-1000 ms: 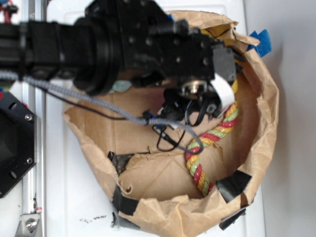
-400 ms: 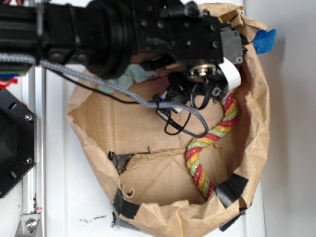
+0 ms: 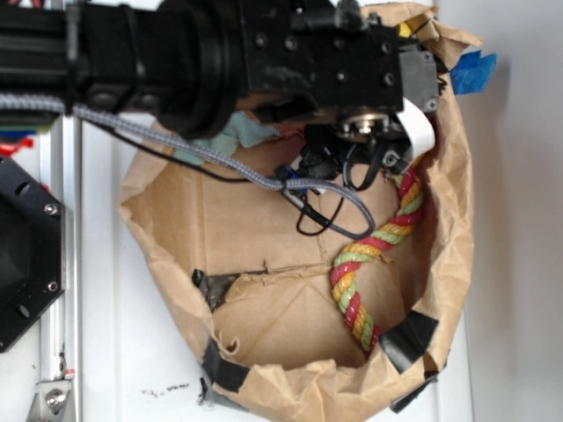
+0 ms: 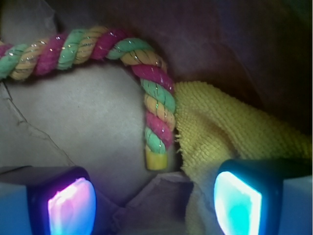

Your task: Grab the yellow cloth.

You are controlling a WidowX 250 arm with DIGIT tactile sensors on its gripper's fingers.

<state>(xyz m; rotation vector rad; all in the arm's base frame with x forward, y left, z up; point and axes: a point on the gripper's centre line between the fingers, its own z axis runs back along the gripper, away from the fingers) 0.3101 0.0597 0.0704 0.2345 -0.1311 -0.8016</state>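
Mustard terry, the yellow cloth point(image 4: 230, 132), is lying beside the rope point(image 4: 156, 105) end, under your right pad. You are approaching with the tool point(image 4: 154, 203) spread wide and empty; next, be shifting right and descending so both pads straddle a fold.

The exterior view is bright and evenly lit, slightly soft. The wrist view is dim, with glowing pink and cyan fingertips point(image 4: 71, 208) in the lower corners.

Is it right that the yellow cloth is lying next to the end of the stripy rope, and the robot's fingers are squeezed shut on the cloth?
Not quite. The wrist view shows the yellow cloth beside the rope's end, but the gripper is open, not squeezing it.
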